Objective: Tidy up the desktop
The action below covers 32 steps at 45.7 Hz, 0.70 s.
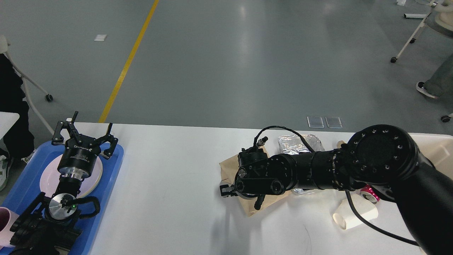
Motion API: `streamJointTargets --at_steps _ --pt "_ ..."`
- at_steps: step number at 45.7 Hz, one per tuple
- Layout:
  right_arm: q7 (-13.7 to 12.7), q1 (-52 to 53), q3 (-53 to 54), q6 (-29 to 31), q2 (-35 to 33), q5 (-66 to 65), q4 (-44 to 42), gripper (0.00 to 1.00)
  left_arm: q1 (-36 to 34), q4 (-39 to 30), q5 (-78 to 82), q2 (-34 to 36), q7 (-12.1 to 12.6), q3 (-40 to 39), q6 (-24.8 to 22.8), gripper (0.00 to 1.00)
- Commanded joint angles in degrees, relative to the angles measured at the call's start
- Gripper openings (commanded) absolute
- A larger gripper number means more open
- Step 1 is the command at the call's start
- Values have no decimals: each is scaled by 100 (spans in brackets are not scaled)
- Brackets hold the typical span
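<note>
No legible writing on the white paper cup [355, 213] lying on the desktop [170, 198].

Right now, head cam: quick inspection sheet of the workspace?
Surface: white desktop, bare in the middle.
Job's things: brown paper, crumpled foil and a tipped paper cup lie on the right half.
Clutter: blue tray at the left edge holds a white plate; cream bin far right.
Grippers: left gripper open above the tray; right gripper over the paper, state unclear.
Cables: black cable crosses the cup.
Surroundings: grey floor with a yellow line; wheeled stands at both sides.
</note>
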Motion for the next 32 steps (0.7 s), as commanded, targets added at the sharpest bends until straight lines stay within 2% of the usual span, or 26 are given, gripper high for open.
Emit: streamJointTargets --at_steps 1,3,5,9,11,12,23,32 --pt "5 -213 0 -18 -7 -9 -70 63 0 0 -7 0 0 -1 0 96" --pt "5 -292 0 -18 -7 -9 -123 61 0 0 -7 0 0 -1 0 96" --pt "5 -354 0 -18 -7 -18 -193 54 0 0 2 0 0 -1 0 96" --pt "5 -451 8 -18 1 0 -273 27 0 0 2 0 0 -1 0 96" --pt "-4 -460 9 -18 1 35 -264 7 0 0 2 0 0 -1 0 96" --pt "5 -468 9 -18 1 70 -255 0 0 0 -7 0 0 -1 0 96" --pt "40 -381 9 -369 -7 211 -62 0 0 0 2 0 0 7 0 96" --pt "40 -126 44 -387 -7 228 271 0 0 0 -7 0 0 7 0 96"
